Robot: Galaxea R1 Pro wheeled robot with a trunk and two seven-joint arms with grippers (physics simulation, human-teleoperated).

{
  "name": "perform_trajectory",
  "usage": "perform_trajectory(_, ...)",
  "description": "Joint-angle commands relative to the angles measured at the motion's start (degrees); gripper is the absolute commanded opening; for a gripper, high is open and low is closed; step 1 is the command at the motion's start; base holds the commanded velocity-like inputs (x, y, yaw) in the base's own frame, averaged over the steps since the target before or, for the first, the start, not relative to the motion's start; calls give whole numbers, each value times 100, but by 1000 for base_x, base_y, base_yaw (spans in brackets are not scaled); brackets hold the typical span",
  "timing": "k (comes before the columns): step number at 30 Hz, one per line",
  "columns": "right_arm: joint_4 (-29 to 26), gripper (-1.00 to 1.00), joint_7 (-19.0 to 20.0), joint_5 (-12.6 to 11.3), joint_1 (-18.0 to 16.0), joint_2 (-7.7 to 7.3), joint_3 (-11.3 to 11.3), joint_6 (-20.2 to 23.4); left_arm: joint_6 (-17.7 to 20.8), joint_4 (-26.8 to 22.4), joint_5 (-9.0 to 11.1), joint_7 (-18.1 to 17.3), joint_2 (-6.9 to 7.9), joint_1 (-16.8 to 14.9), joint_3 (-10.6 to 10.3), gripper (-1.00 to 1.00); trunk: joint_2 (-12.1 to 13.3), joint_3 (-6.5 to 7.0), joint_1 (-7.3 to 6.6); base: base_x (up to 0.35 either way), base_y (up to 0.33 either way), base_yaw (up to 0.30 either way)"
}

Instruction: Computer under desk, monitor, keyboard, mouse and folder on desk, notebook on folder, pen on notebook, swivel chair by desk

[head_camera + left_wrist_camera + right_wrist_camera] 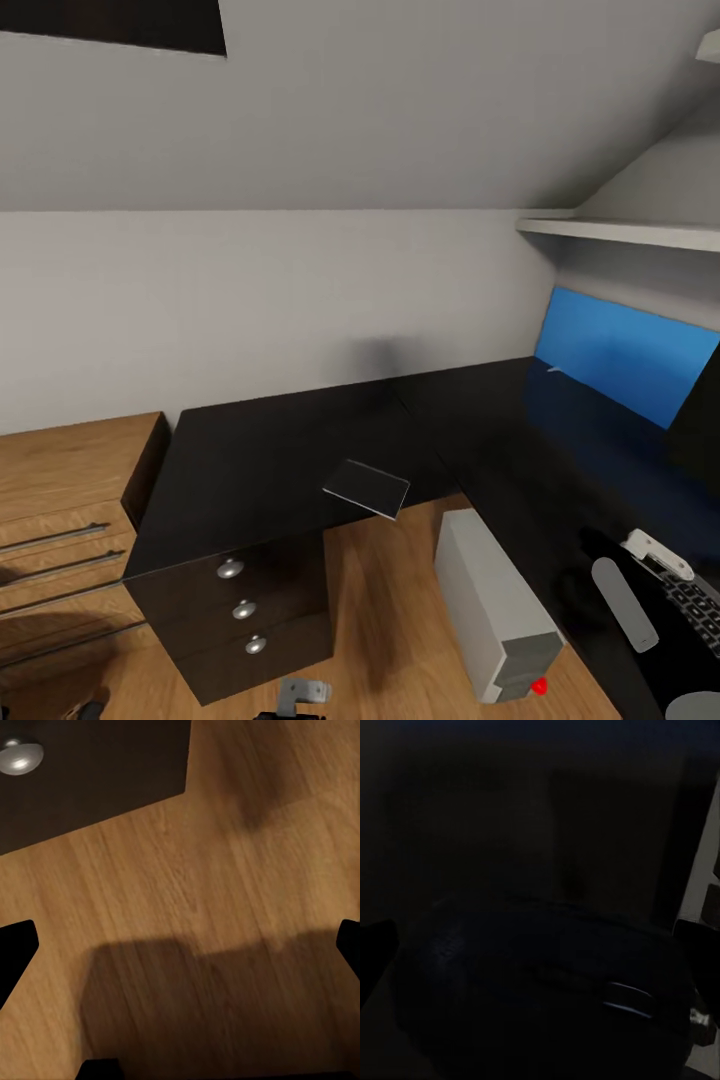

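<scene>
Seen from the head camera: black L-shaped desk surface (260,450) along the pale wall, blue-screened monitor (625,355) standing on its right wing. Grey-white computer tower (495,610) on the wooden floor (380,600) beside that wing. Dark keyboard (695,600) at the right edge, on the surface. Small dark flat pad (367,488) overhanging the inner corner. Left gripper (180,952) spread wide over bare floor. Right gripper (540,945) just above the black mouse (547,997); too dark, cannot tell whether spread or pinching.

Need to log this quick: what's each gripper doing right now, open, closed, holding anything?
Left gripper: open, holding nothing, over the wood floor.
Right gripper: around the mouse; whether it grips cannot be told.
</scene>
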Motion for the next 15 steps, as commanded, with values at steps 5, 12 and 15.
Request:
perform_trajectory(5, -10, -100, -26, -21, -1, -3, 1, 32, -29, -7, 60, 30, 1, -6, -49, 100, -206, -96, 110, 0, 0, 0)
perform_trajectory(12, -10, -100, -26, -21, 1, -6, 1, 32, -29, -7, 60, 30, 1, -6, -49, 100, -486, -222, 264, 0, 0, 0)
perform_trajectory(15, -10, -100, -26, -21, -1, -1, 1, 32, -29, -7, 60, 30, 1, -6, -49, 100, -486, -222, 264, 0, 0, 0)
